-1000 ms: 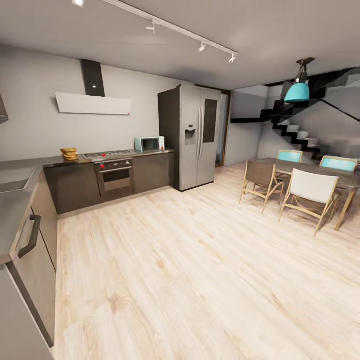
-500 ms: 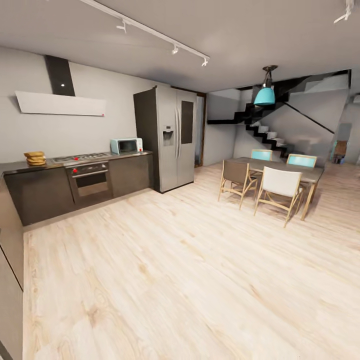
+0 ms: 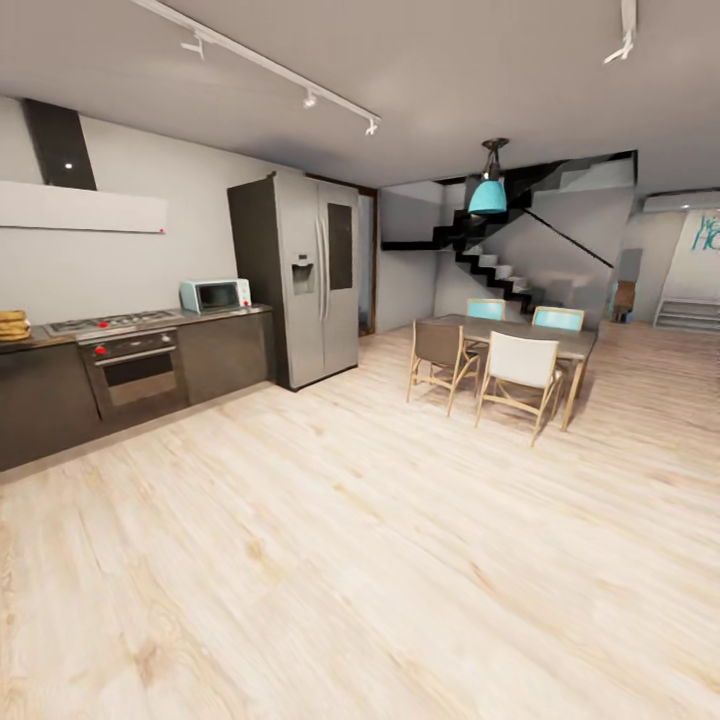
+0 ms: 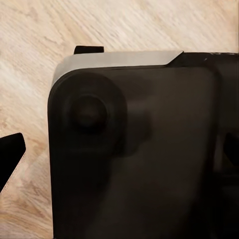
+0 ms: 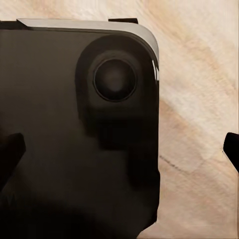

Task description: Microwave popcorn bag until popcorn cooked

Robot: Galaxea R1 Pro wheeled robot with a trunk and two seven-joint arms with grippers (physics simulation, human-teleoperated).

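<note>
A pale wood plank floor [image 3: 380, 540] with a streaky grain spreads across most of the head view, smooth and matte. Along the white wall at the left of that view runs a row of dark grey-brown cabinets [image 3: 225, 355], flat-fronted, topped by a thin, glossy grey countertop [image 3: 225, 313]. Next to the cabinets stands a tall, boxy steel-look fridge [image 3: 305, 280] with two doors and a dark panel. A flat white hood [image 3: 80, 207] hangs on the wall beneath a black chimney. Further back, black stairs [image 3: 490, 265] climb in a zigzag, and a teal lamp [image 3: 488, 195] hangs over a long grey dining table [image 3: 575, 343] ringed by wooden-framed chairs [image 3: 518, 370] with white, brown and teal seats.

Set into the cabinets is a dark oven [image 3: 132, 368] with a bar handle and red knobs, and a grey gas hob [image 3: 110, 322] with black grates lies on top.

The microwave [image 3: 214, 295] is a small pale mint-blue box with a dark glass door, standing on the countertop between the hob and the fridge. The popcorn bag [image 3: 12, 325] is a small tan, wrinkled sack on the countertop at the left edge of the head view, partly cut off, well apart from the microwave with the hob between them.

Both wrist views look down on the floor past a rounded black part of the robot's body. In the left wrist view a dark left gripper fingertip [image 4: 11, 157] shows at the frame edge; in the right wrist view dark right gripper fingertips [image 5: 10, 154] sit at opposite edges, jaws spread wide apart. Whether the left is open or closed cannot be told.
</note>
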